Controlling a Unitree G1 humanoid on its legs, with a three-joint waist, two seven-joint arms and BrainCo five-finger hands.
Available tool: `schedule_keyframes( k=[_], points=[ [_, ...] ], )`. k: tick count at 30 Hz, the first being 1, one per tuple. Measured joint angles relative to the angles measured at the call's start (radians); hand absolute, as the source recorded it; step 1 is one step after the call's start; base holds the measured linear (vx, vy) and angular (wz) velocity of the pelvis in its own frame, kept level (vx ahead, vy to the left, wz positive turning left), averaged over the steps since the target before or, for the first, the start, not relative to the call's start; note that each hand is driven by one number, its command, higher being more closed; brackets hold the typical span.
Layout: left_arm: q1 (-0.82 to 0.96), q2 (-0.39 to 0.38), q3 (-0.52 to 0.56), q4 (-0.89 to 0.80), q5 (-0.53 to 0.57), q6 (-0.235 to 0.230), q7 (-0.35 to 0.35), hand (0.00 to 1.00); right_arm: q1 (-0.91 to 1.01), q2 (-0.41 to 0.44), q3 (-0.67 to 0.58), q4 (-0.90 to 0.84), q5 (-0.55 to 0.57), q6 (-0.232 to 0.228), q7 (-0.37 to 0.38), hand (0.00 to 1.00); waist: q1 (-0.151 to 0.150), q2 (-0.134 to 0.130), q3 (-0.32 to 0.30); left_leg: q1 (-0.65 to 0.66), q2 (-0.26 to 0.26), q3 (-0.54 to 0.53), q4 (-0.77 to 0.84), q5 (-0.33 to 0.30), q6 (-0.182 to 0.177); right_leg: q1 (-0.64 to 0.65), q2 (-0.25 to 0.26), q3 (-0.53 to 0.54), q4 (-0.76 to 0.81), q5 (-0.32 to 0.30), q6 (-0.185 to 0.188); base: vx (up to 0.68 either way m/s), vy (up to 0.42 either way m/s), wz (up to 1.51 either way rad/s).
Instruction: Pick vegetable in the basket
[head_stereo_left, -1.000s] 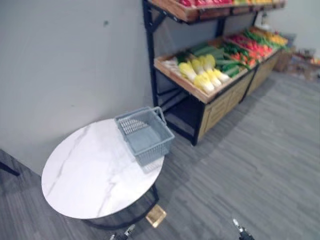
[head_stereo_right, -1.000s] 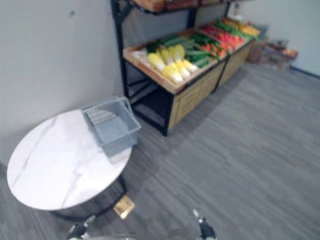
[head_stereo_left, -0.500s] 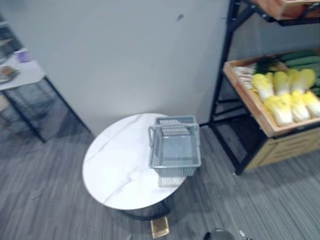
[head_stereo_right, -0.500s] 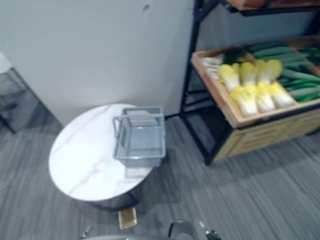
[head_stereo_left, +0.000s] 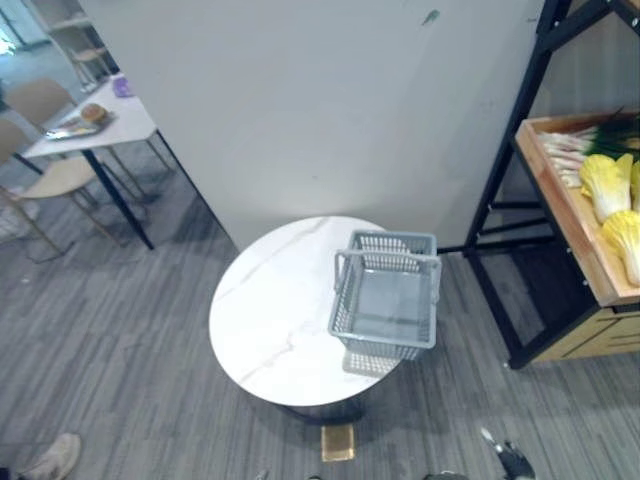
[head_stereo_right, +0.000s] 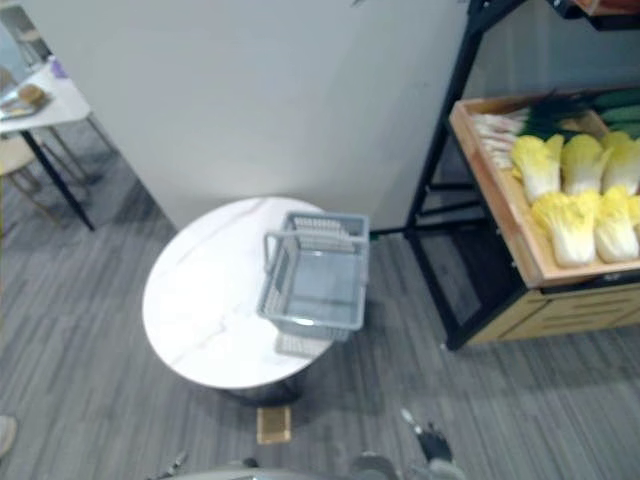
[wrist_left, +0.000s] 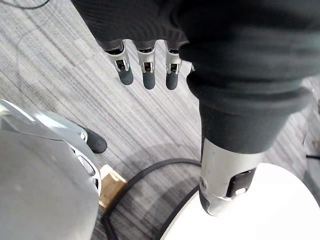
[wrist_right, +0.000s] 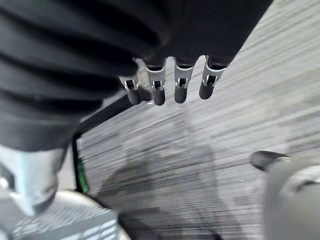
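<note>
Two hands hang over the grey plank floor (head_stereo_left: 110, 330), holding nothing: the left hand (wrist_left: 148, 75) has straight, relaxed fingers, and the right hand (wrist_right: 180, 86) likewise. A grey plastic mesh basket (head_stereo_left: 385, 305) stands on the round white marble worktop (head_stereo_left: 270, 320), at the edge nearest the black metal rack (head_stereo_right: 440, 118). The vegetables, pale yellow leafy cabbages (head_stereo_right: 565, 205), lie in the rack's wooden tray (head_stereo_right: 493, 190), well apart from the basket, with green stalks (head_stereo_right: 612, 100) behind them. Far off by the wall stand a small white table (head_stereo_left: 95, 125) and beige chairs (head_stereo_left: 55, 180).
</note>
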Motion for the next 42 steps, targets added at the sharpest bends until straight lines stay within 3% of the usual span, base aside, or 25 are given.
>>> schedule_keyframes(
  k=[2, 6, 10, 14, 19, 27, 35, 42],
  points=[
    [-0.02, 0.028, -0.091, -0.005, 0.033, -0.001, 0.0, 0.0, -0.035, -0.043, 0.032, -0.164, -0.055, 0.0, 0.001, 0.0, -0.003, -0.012, 0.02, -0.009, -0.02, -0.003, -0.034, -0.02, 0.029, -0.014, 0.002, 0.007, -0.055, 0.055, 0.019, -0.05, 0.225, -0.05],
    [-0.02, 0.066, -0.18, -0.022, 0.074, 0.0, -0.003, 0.0, -0.098, -0.17, 0.034, -0.434, -0.194, 0.0, -0.006, 0.0, -0.001, -0.019, 0.031, -0.021, -0.067, 0.001, -0.047, -0.037, 0.053, -0.028, -0.022, 0.087, -0.096, 0.098, 0.046, -0.09, 0.186, -0.02],
    [-0.015, 0.088, -0.197, -0.022, 0.078, 0.009, -0.004, 0.0, -0.188, -0.264, 0.053, -0.674, -0.337, -0.005, -0.042, 0.0, -0.001, -0.01, 0.049, -0.07, -0.083, 0.013, -0.049, -0.034, 0.065, -0.083, -0.029, 0.141, -0.113, 0.115, 0.063, -0.1, 0.069, -0.12],
    [-0.01, 0.096, -0.188, -0.02, 0.108, 0.017, -0.007, 0.0, -0.255, -0.286, 0.11, -0.774, -0.469, -0.004, -0.069, 0.0, 0.003, -0.021, 0.068, -0.087, -0.084, 0.023, -0.065, -0.024, 0.073, -0.099, -0.021, 0.157, -0.141, 0.144, 0.063, -0.02, 0.025, -0.08],
    [-0.03, 0.097, -0.176, -0.027, 0.116, 0.018, -0.008, 0.0, -0.435, -0.287, 0.287, -0.759, -0.485, 0.001, -0.064, 0.0, 0.012, -0.024, 0.105, -0.11, -0.084, 0.023, -0.074, -0.009, 0.087, -0.123, -0.016, 0.165, -0.153, 0.167, 0.054, 0.04, 0.006, -0.03],
    [-0.082, 0.094, -0.17, -0.059, 0.11, 0.016, -0.007, 0.0, -0.924, -0.324, 0.49, -0.473, -0.513, 0.011, -0.027, 0.0, 0.076, -0.019, 0.191, -0.142, -0.086, -0.011, -0.073, 0.006, 0.087, -0.132, -0.01, 0.171, -0.163, 0.171, 0.048, 0.03, 0.001, 0.13],
    [-0.1, 0.095, -0.166, -0.062, 0.094, 0.015, 0.0, 0.0, -1.135, -0.307, 0.49, -0.207, -0.514, 0.054, -0.027, 0.0, 0.088, -0.007, 0.25, -0.164, -0.09, -0.018, -0.073, 0.008, 0.089, -0.151, -0.012, 0.192, -0.164, 0.172, 0.048, 0.02, 0.006, 0.03],
    [-0.124, 0.095, -0.168, -0.083, 0.057, 0.008, 0.015, 0.0, -1.221, -0.31, 0.412, -0.05, -0.514, 0.084, -0.04, 0.0, 0.084, 0.008, 0.288, -0.181, -0.089, -0.016, -0.073, 0.009, 0.088, -0.168, -0.01, 0.196, -0.166, 0.173, 0.05, 0.03, -0.001, 0.0]
  ],
)
